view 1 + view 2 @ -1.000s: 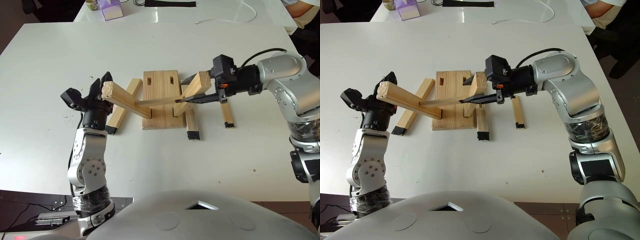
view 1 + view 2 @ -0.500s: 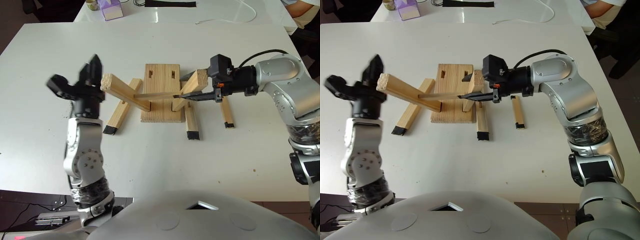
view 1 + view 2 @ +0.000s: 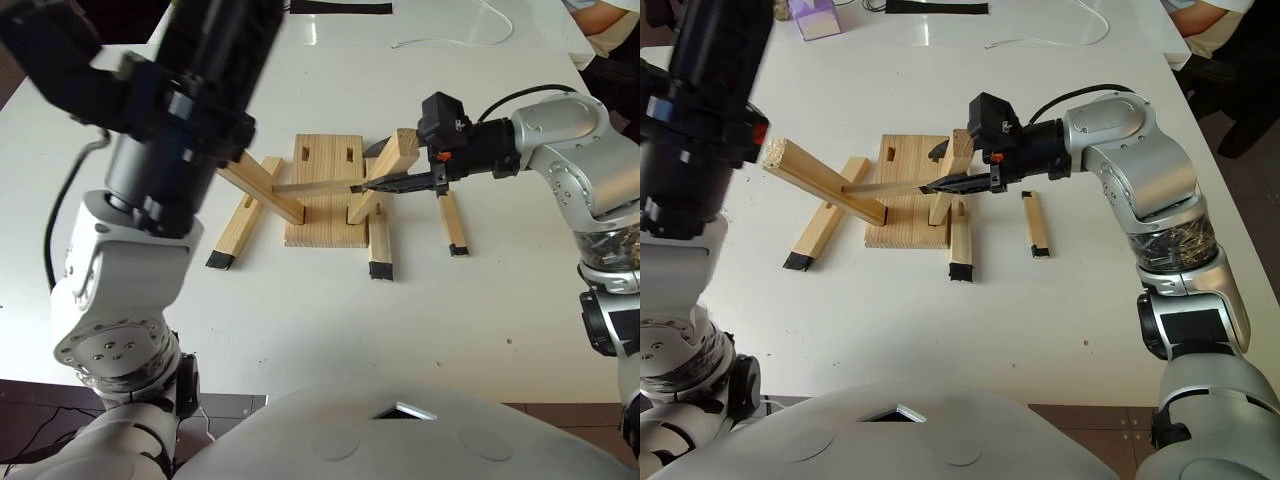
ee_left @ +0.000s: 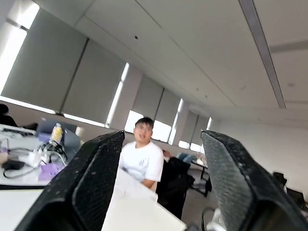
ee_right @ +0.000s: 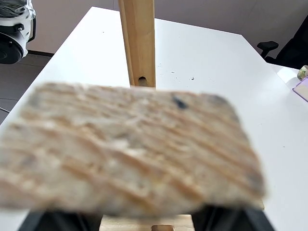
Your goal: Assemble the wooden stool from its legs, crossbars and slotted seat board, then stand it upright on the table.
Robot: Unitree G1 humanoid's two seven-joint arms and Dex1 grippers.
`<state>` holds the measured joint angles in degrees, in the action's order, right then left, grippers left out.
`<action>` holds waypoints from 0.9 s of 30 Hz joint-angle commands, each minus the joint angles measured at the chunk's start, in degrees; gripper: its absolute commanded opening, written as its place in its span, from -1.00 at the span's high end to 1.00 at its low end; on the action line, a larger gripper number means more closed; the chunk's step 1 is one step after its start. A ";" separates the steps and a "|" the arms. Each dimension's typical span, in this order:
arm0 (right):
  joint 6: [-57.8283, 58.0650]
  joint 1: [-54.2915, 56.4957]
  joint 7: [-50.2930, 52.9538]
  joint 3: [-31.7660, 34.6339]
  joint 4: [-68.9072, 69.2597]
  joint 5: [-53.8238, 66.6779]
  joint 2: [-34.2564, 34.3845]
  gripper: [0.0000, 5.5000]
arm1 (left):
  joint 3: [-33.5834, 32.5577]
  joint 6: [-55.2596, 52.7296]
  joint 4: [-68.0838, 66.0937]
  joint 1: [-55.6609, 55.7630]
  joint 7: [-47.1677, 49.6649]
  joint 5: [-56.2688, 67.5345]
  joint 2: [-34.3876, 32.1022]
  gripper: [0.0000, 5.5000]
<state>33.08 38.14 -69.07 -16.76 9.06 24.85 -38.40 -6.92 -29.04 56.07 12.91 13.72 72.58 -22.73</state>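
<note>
**While Right Jaws Clamp a Leg, Left Jaws Gape**

Where the seat board [image 3: 325, 205] lies flat in the middle of the tabletop [image 3: 480, 300], the right jaws clamp one leg [image 3: 392, 160] of a leg-crossbar-leg frame [image 3: 310, 186] tilted over it; loose legs [image 3: 238, 228] lie left and right of the board. Left wrist view: left jaws apart, empty, facing a ceiling [image 4: 192, 48]. Right wrist view: the clamped leg's end grain close, the other leg [image 5: 138, 43] beyond.
</note>
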 commanded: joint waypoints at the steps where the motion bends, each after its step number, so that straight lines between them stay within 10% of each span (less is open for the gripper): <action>1: 2.74 -2.14 -0.88 -2.63 -0.21 -0.88 -0.09 0.27 | 6.44 -3.18 -0.26 -6.72 1.77 -6.20 -0.53 -0.08; 27: 6.50 -0.37 0.70 -2.93 9.10 1.15 -0.10 0.27 | 24.07 -3.83 -14.54 -21.78 -2.52 -48.28 6.17 1.00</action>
<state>38.53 38.16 -66.56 -17.94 16.79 25.56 -38.28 18.21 -32.19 45.25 -7.38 10.99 26.94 -17.33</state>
